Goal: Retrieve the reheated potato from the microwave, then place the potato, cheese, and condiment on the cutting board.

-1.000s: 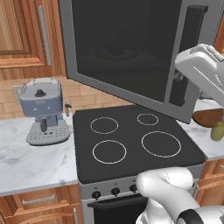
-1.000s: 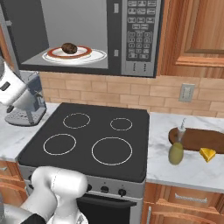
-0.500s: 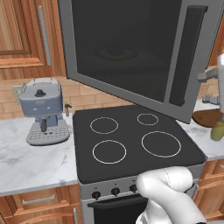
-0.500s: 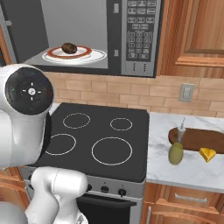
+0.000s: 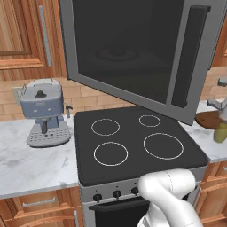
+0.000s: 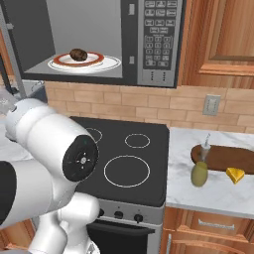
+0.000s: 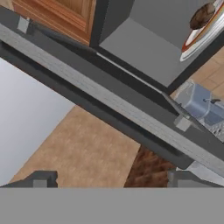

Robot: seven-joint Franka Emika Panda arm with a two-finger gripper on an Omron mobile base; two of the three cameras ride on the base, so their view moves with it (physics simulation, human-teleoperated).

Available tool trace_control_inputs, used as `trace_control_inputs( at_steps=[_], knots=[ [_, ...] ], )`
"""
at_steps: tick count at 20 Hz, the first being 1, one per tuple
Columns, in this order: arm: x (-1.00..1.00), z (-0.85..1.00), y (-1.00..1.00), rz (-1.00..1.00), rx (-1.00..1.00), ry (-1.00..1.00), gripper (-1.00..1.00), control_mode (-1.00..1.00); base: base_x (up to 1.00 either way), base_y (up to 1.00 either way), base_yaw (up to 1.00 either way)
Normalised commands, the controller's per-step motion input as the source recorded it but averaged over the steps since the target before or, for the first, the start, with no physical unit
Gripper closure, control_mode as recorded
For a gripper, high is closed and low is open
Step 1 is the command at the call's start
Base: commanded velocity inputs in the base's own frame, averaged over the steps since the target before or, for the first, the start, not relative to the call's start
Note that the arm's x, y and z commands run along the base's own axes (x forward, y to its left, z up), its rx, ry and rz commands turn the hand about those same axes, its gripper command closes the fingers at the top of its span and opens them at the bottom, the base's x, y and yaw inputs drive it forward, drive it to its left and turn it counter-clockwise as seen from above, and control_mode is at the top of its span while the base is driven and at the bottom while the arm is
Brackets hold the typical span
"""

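The microwave (image 6: pixel 158 39) hangs over the stove with its door (image 5: pixel 133 53) swung wide open. Inside it the dark brown potato (image 6: pixel 78 54) lies on a white plate (image 6: pixel 106 63); the hand view catches the potato (image 7: pixel 202 15) at its top right, beyond the door's grey edge (image 7: pixel 109 103). My gripper (image 7: pixel 111 180) is open, its fingertips (image 7: pixel 41 179) far apart with nothing between them, out in front of the door's edge and apart from the potato. On the right counter lies the cutting board (image 6: pixel 228 158), with the condiment (image 6: pixel 200 171) and the cheese (image 6: pixel 235 174) in front of it.
A blue-grey coffee machine (image 5: pixel 43 113) stands on the left counter. The black stovetop (image 5: pixel 133 142) lies under the microwave. My own white arm (image 6: pixel 49 149) fills the lower left of the right base view. Wooden cabinets (image 6: pixel 218 39) flank the microwave.
The arm has swung: its white hand has left the right side of the left base view, and its big joint has grown and come forward in the right base view. The gripper stays open.
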Motion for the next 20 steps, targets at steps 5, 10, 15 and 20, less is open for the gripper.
trace_control_inputs(
  at_steps=[5,10,15,20],
  knots=[
    [-0.12,0.08,-0.36,0.0,0.02,-0.02,-1.0,-1.0,0.0,0.0,0.0],
    [0.34,0.02,-0.22,-0.01,0.03,0.05,-1.0,-1.0,0.0,0.0,0.0],
    [0.31,0.13,-0.28,0.0,0.09,0.03,-1.0,-1.0,0.0,0.0,0.0],
    [0.41,0.0,-0.12,0.09,0.13,-0.01,-1.0,-1.0,0.0,0.0,0.0]
  ],
)
